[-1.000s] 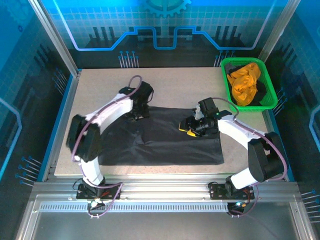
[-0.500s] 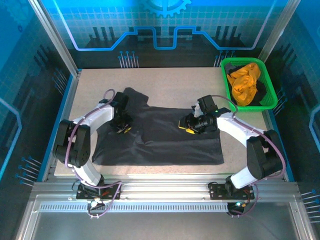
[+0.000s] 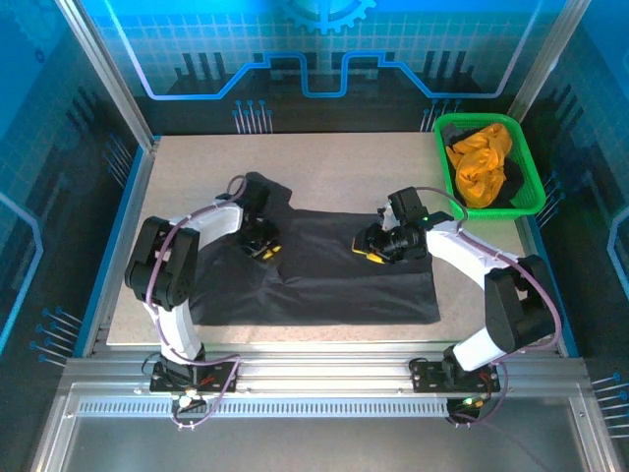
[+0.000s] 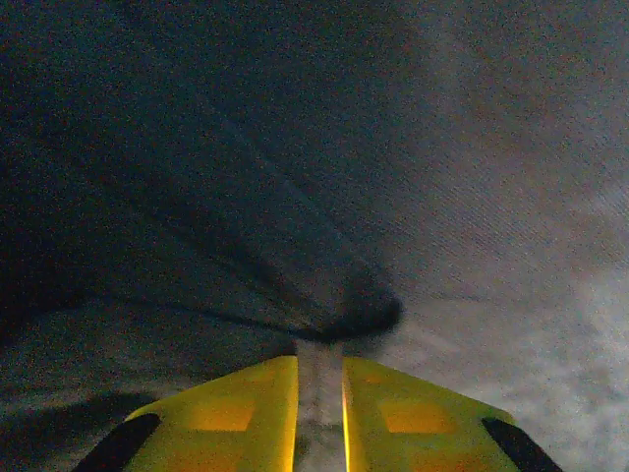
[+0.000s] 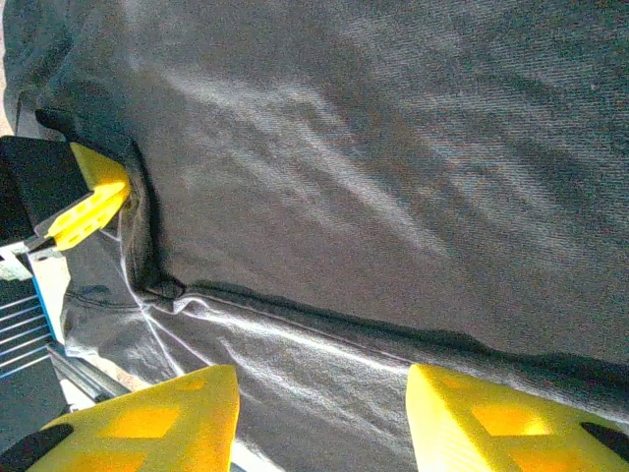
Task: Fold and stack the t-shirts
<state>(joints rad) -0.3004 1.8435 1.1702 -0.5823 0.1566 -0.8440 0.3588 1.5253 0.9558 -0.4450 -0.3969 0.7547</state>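
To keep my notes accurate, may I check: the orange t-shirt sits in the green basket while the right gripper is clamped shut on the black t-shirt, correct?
Not quite: the right gripper is open, its fingers spread apart over the black t-shirt, as the right wrist view shows. The orange t-shirt does sit in the green basket.

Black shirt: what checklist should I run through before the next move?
1. Grip: not yet, left gripper is still part open over the black shirt.
2. Layers pinched: cannot tell.
3. Free arm: ok, right gripper open over the shirt.
4. Flatness: not ok, creased beside the left gripper.
5. Shirt wholly on the table: ok.
6. Clearance: ok, orange shirt lies in the basket, apart from both arms.
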